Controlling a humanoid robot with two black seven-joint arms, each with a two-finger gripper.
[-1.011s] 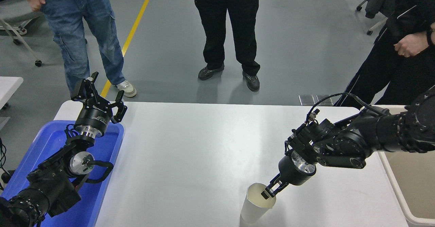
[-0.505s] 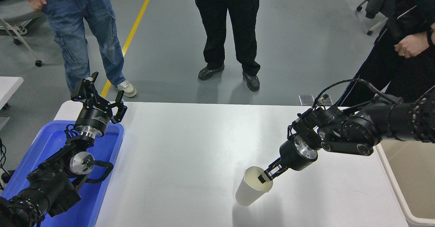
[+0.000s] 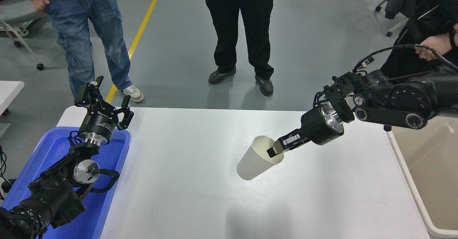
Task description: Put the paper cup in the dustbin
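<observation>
The paper cup [image 3: 254,159] hung clear of the white surface [image 3: 200,196], with only a faint shadow below it, and it was tilted: its rolled rim pointed up and toward the dustbin, its closed base down and away from it. Its long axis ran roughly in line with the right gripper [image 3: 274,149], which was clamped on the cup's rim at the side nearer the dustbin, one finger inside the cream mouth and the other, as far as could be judged, outside the wall. The cup therefore lay just beyond the gripper tip, on the side away from the dustbin [image 3: 425,181].

The dustbin itself stood off the surface's right edge, well apart from the cup, with the right arm stretched between them. The coming move seemed to be a carry toward the dustbin until the cup hung over its opening.

The left gripper [image 3: 103,101], fingers apart, was parked far from the dustbin, above the blue tray [image 3: 53,149].
</observation>
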